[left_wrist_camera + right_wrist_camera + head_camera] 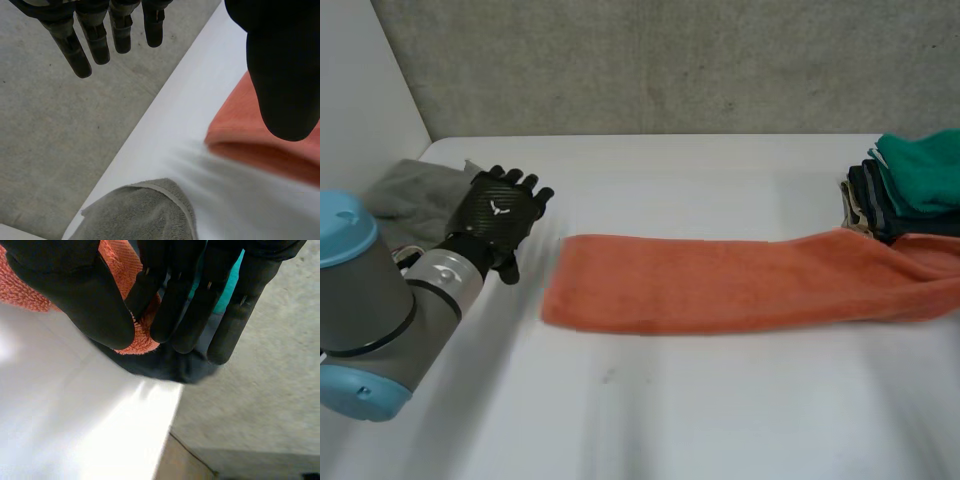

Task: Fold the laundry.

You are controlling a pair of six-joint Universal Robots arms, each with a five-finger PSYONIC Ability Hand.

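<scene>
Orange towel [720,285], folded into long strip, is stretched across table [720,410] middle. Right end is pinched between right hand [75,295] thumb and fingers, likely for next fold. Left hand [498,215] is held open over grey cloth [410,190], far left.

We take this for a robot laboratory or test cell, not a lived-in room. The white table [720,400] is plain and stands against a bare grey concrete wall [670,60]. A flat white panel [360,80] closes off its left side. In both wrist views we see rough grey concrete past the table's edge. The left arm [380,310], a machine arm with grey joints and light-blue caps, reaches in over the table. The laundry lies directly on the bare tabletop: an orange towel [720,285], a grey cloth [415,190] and a pile of folded clothes [910,185].
</scene>
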